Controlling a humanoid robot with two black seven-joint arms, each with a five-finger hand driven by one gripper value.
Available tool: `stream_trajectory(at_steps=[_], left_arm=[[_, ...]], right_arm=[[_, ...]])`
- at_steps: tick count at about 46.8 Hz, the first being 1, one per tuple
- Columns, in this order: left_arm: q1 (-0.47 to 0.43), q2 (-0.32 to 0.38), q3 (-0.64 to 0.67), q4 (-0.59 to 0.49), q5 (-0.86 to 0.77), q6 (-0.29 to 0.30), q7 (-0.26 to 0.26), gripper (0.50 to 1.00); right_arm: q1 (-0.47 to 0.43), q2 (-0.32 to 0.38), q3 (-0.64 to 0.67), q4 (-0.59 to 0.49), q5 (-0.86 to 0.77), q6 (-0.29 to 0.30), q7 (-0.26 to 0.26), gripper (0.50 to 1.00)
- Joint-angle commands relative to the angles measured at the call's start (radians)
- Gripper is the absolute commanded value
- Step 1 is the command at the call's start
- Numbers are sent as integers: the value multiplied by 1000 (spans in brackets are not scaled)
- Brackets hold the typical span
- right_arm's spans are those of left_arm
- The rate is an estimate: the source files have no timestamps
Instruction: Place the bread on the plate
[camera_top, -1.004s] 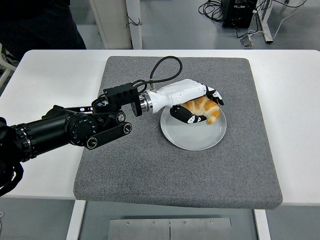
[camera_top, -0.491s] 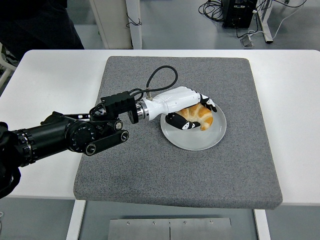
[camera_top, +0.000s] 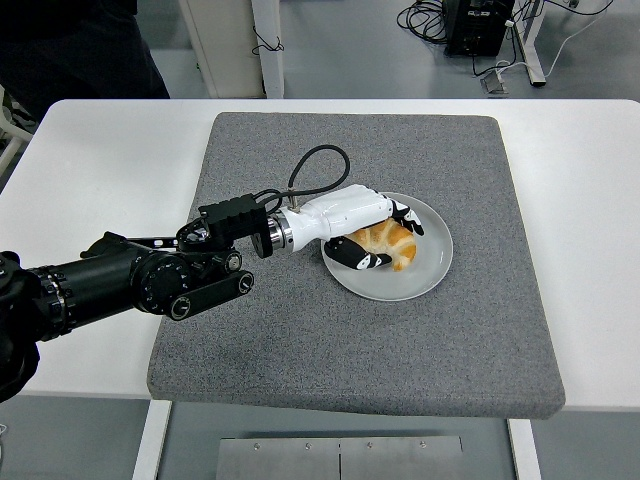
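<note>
A golden croissant-shaped bread (camera_top: 391, 243) lies low over the left half of the round white plate (camera_top: 424, 272), which sits on the grey mat. My left hand (camera_top: 380, 238), white with black fingertips, reaches in from the left and is curled around the bread. Its thumb (camera_top: 360, 263) is under the near side and the other fingers (camera_top: 406, 216) wrap over the far side. The bread's left part is hidden by the palm. Whether the bread touches the plate cannot be told. The right arm does not show.
The grey mat (camera_top: 300, 340) covers the middle of the white table (camera_top: 90, 170). A black cable (camera_top: 312, 162) loops up from my wrist. A person in dark clothing (camera_top: 70, 50) stands at the top left. Table legs and cables lie on the floor beyond.
My left hand has drawn back to the left and lowered, carrying the bread from the plate's upper right toward its left half.
</note>
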Motion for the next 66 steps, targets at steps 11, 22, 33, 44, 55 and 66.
stream_trajectory(at_steps=[11, 22, 33, 44, 55, 66], left_arm=[[12, -15, 0, 21, 0, 3, 2, 651], [16, -15, 0, 26, 0, 3, 4, 667], [16, -15, -1, 26, -12, 2, 5, 728], [10, -15, -6, 21, -66, -14, -1, 874], [1, 4, -24, 8, -153, -116, -7, 922], [-7, 19, -87, 8, -264, -209, -8, 949]], right_arm=[[0, 0, 0, 0, 0, 0, 0, 1000], [0, 0, 0, 0, 0, 0, 0, 1000], [0, 0, 0, 0, 0, 0, 0, 1000], [0, 0, 0, 0, 0, 0, 0, 1000], [0, 0, 0, 0, 0, 0, 0, 1000], [0, 0, 0, 0, 0, 0, 0, 1000]])
